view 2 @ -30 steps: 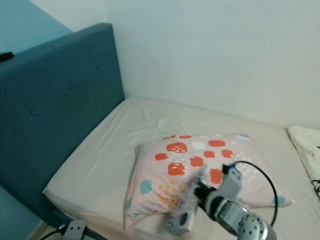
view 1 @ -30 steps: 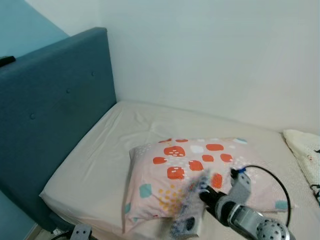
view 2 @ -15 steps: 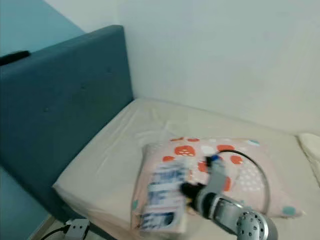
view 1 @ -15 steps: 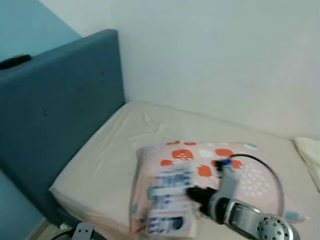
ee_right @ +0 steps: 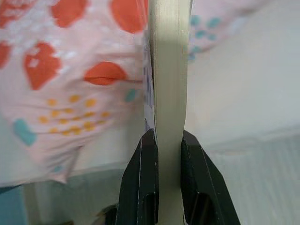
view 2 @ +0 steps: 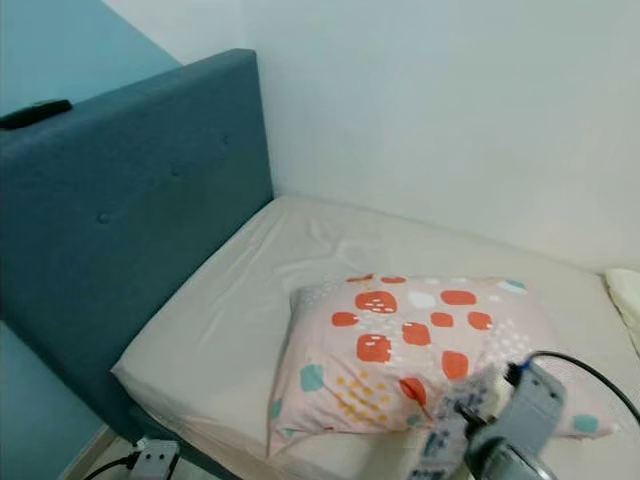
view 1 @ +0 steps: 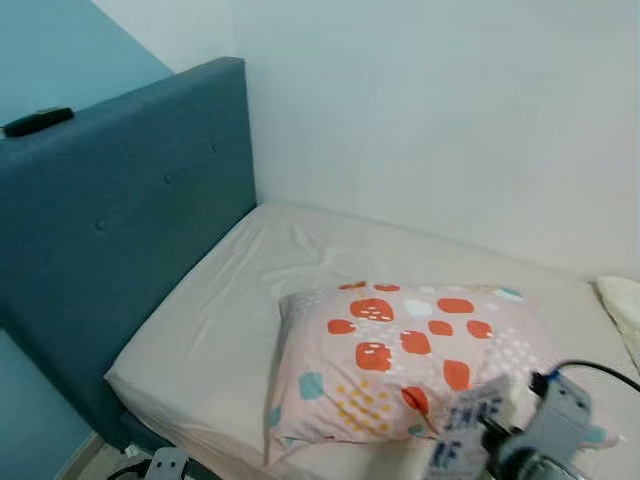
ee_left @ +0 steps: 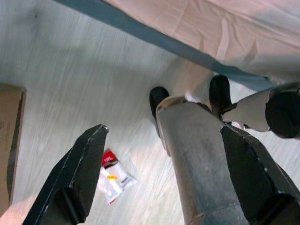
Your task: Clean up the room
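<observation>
- My right gripper [ee_right: 164, 154] is clamped on a book [ee_right: 169, 70], both black fingers [ee_right: 146, 178] pressed flat against its covers, so I'm looking straight down the pale page edge.
- From the head cameras the book [view 1: 462, 440] has a white cover with blue print that's too blurry to read. It sticks up and to my left from the gripper, low in the picture by the near edge of the bed [view 1: 220, 330].
- The book sits just in front of the pillow [view 1: 400, 360], a pink one with red-orange blobs, small yellow dots and a few teal patches. Can't tell if the two are actually touching.
- A black cable [view 2: 590, 372] loops off my right wrist.
- The pillow lies on the beige sheet, toward my right side of the mattress. The teal headboard [view 1: 120, 260] is on my left, with a small dark thing [view 1: 38, 120] lying on top of it.
- Something white [view 1: 622, 300] pokes in at the far right edge of the bed, can't make out what.
- My left gripper [ee_left: 159, 178] hangs down by my leg [ee_left: 197, 159] with its fingers spread wide, nothing between them.
- Under it on the pale wood floor [ee_left: 70, 84]: a small red-and-white packet [ee_left: 112, 174], and a cardboard box [ee_left: 10, 140] off to the side.
</observation>
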`<state>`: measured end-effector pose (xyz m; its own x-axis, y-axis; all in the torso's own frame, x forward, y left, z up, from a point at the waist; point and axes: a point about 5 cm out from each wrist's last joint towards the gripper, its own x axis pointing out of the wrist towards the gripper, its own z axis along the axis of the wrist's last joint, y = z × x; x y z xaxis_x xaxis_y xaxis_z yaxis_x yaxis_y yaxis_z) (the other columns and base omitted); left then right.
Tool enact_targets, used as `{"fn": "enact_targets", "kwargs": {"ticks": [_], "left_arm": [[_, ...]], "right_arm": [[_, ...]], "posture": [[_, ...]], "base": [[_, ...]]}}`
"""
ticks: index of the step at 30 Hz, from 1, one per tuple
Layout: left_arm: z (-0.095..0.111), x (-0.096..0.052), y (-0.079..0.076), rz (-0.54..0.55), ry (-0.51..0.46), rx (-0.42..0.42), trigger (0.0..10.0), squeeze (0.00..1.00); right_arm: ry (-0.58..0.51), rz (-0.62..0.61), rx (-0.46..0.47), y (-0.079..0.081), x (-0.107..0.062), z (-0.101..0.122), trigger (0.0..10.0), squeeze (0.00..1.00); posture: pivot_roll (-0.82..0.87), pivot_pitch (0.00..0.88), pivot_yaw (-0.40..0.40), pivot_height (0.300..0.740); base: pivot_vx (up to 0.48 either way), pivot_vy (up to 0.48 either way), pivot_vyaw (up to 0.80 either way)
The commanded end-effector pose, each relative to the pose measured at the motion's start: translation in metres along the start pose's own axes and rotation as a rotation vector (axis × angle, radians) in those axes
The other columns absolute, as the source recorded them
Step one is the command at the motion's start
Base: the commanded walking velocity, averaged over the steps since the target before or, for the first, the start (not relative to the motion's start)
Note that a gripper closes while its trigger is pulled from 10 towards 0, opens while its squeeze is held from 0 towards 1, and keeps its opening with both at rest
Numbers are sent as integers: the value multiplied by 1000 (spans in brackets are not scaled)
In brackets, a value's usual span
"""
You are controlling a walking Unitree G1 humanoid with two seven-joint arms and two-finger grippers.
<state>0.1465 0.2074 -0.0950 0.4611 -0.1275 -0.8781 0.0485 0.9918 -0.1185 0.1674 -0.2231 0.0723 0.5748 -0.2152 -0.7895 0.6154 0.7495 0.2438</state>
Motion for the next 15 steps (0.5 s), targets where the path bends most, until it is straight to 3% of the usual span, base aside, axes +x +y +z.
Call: {"fn": "enact_targets", "kwargs": {"ticks": [1, 5, 7, 15], "left_arm": [[-1, 0, 1, 0, 7, 7, 10000, 1000], [-1, 0, 0, -5, 8, 11, 10000, 1000], [-1, 0, -1, -11, 10, 15, 10000, 1000], [0, 1, -2, -12, 11, 22, 10000, 1000]], "right_arm": [[31, 0, 84, 6, 5, -15, 0, 0], [17, -32, 160, 3, 20, -13, 0, 0], [-24, -51, 219, 3, 38, -2, 0, 0], [-31, -41, 231, 18, 72, 4, 0, 0]], "posture": [[-91, 22, -36, 740], [-91, 21, -30, 740], [-87, 19, -26, 740], [-71, 22, -13, 740]], "base": [[0, 0, 0], [0, 0, 0], [0, 0, 0], [0, 0, 0]]}}
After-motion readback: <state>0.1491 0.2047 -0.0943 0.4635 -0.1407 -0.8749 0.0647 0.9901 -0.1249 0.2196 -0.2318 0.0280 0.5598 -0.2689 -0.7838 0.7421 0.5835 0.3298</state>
